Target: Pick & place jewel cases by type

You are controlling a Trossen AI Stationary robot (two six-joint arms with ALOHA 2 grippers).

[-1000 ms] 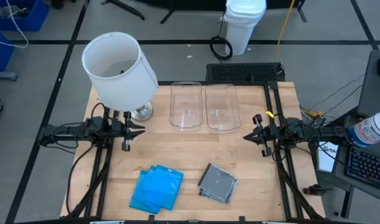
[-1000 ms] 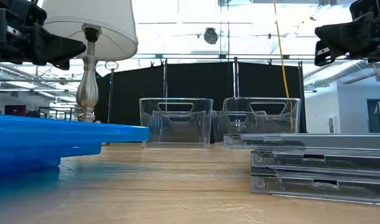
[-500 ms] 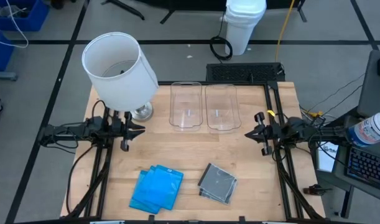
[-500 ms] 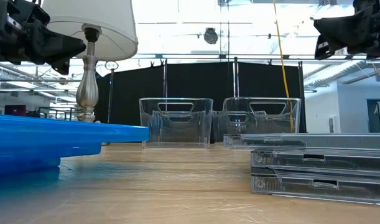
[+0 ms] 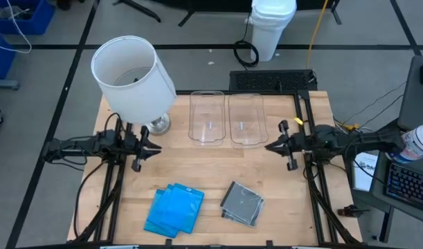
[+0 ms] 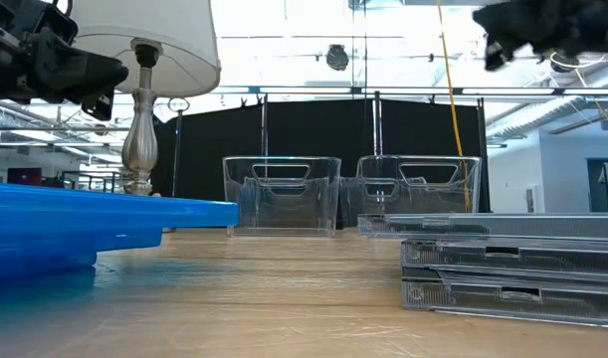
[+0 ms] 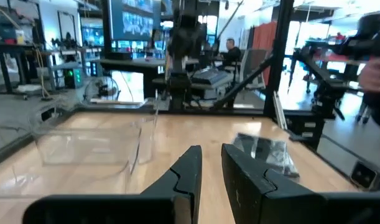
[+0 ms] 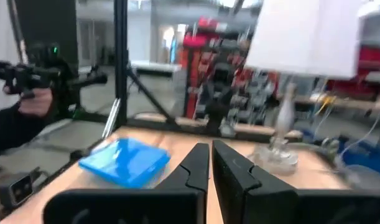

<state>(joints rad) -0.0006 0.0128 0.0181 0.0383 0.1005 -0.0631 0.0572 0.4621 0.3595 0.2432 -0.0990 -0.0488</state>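
Landmark: pair of clear bins [image 5: 228,119], side by side at the far middle of the desk [image 5: 197,173].

Blue jewel cases [image 5: 174,209]: loose stack on the desk, well toward the near edge from the bins and to their left. Clear jewel cases [image 5: 241,203] with dark grey insides: second stack, just right of the blue ones, also well nearer than the bins. Low view shows this stack several cases high. Both bins hold nothing.

Left pincer [image 5: 156,148]: above the desk, left of the bins, fingers nearly pressed together with a narrow slit between them, pinching nothing.

Right pincer [image 5: 269,146]: above the desk just right of the bins, fingers pressed almost together, holding nothing.

White-shaded lamp [image 5: 133,78]: stands left of the bins, beside the left arm.
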